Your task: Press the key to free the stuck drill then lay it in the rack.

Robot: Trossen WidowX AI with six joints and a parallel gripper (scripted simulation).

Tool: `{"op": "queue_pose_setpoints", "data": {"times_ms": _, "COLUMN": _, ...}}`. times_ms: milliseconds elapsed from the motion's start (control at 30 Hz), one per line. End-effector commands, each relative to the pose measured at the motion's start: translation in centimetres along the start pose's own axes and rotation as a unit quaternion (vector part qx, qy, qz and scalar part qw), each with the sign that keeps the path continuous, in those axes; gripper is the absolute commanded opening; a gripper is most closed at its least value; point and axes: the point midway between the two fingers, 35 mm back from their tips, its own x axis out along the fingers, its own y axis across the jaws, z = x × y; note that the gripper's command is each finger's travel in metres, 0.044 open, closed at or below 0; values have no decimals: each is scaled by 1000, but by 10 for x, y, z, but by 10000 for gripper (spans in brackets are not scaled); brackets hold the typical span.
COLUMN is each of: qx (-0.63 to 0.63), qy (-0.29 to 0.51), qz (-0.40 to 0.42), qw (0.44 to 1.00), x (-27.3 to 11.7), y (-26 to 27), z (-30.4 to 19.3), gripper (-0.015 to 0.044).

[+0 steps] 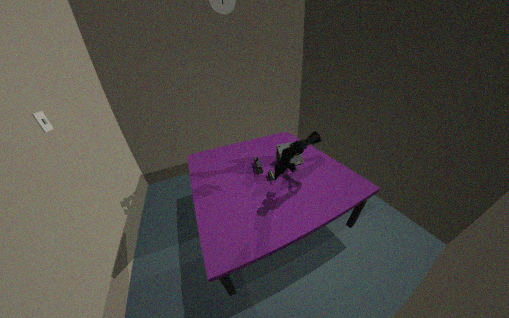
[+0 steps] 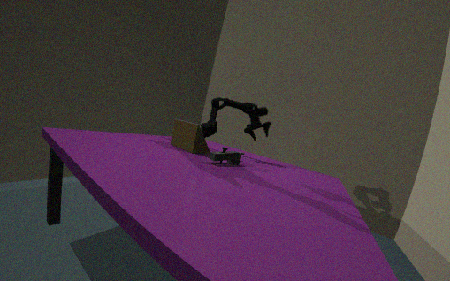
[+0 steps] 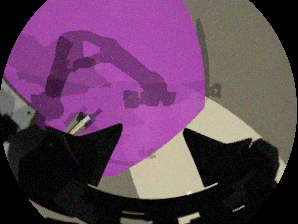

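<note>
My gripper is open and empty, raised above the table and off to one side of the fixtures. The drill shows as a small pale rod in a dark holder, left of the fingers in the wrist view. Two small grey-green fixtures stand near the arm, one farther left and one beside the arm. In the exterior view they overlap as a low group with a dark knob on top. I cannot tell the key's position; it is too small or hidden.
A pale sloped board, perhaps the rack, stands beside the arm's base; its brown back faces the exterior view. The purple table carries everything. The arm casts shadows over it.
</note>
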Motion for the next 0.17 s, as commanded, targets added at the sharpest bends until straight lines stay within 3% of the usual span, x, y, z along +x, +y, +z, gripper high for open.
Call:
{"op": "queue_pose_setpoints", "data": {"times_ms": 0, "qx": -61, "qy": -2, "qz": -60, "qw": 996, "x": -19, "y": -27, "z": 20, "gripper": 440}}
{"op": "queue_pose_setpoints", "data": {"times_ms": 133, "qx": -120, "qy": -6, "qz": -127, "qw": 985, "x": -43, "y": -53, "z": 45, "gripper": 440}}
